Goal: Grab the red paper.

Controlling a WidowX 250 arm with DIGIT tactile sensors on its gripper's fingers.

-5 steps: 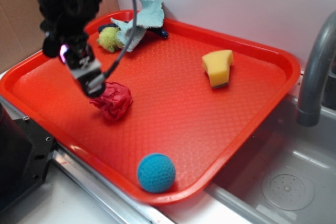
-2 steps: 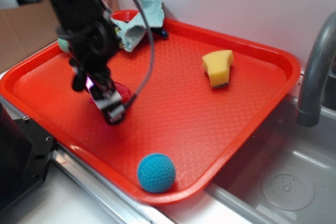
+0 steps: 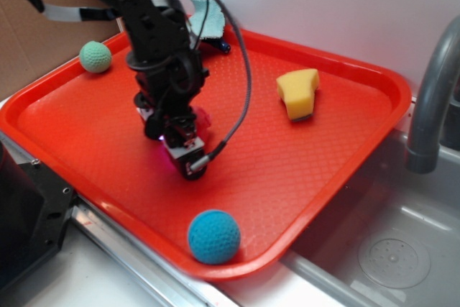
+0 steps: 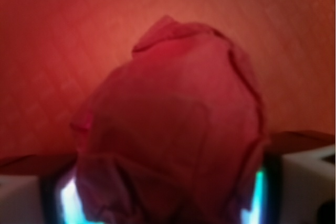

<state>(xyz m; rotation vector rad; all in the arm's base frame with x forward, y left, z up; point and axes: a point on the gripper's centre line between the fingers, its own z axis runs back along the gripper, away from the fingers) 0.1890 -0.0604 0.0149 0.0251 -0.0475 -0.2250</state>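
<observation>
The orange-red tray [image 3: 302, 156] is the landmark here: it fills most of the exterior view, sitting on a counter with a steel sink [image 3: 392, 249] off its right side and a grey faucet [image 3: 431, 98] rising past its right rim. The black robot arm [image 3: 154, 41] reaches in from the tray's upper left corner and bends down over the left half of the tray floor, ending in the gripper [image 3: 184, 150], which points down at the tray surface just left of the tray's centre. The red paper [image 3: 200, 121] shows only as a small crimson patch on the right side of the gripper, the arm covering the rest. In the wrist view the red paper [image 4: 173, 129] fills the middle of the frame, a creased wad sitting between the two pale fingers [image 4: 304, 182], whose lit inner edges lie right against its left and right sides; the jaws look to be closed in on the wad, pinching it. A yellow sponge [image 3: 298, 93] lies on the tray's upper right part, well apart from the gripper. A blue yarn ball [image 3: 213, 236] rests against the tray's front rim. A bunched pale blue cloth [image 3: 208, 23] sits at the tray's back rim behind the arm, and a small green ball [image 3: 95, 57] rests at the tray's back left rim.
</observation>
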